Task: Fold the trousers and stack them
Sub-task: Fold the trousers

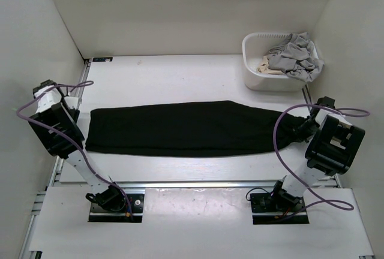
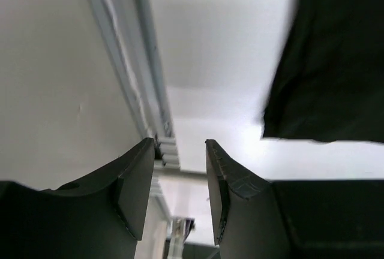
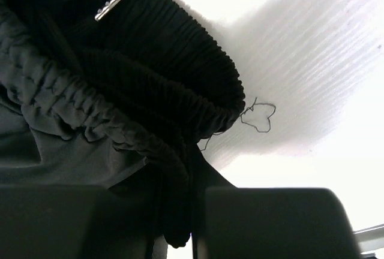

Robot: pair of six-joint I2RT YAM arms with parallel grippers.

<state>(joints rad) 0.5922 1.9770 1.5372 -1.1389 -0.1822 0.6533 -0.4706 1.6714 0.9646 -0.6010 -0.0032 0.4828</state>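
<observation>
Your right tool [image 3: 177, 214] is clamped on the ribbed waistband [image 3: 180, 73] of the long black fabric trousers [image 1: 180, 128], which lie flat across the white surface [image 1: 180, 73] from left edge to right edge. Your left tool [image 2: 180, 145] is empty, jaws apart, by the left edge just off the hem [image 2: 288, 121]. I'd pinch both hem layers squarely before folding over.
</observation>
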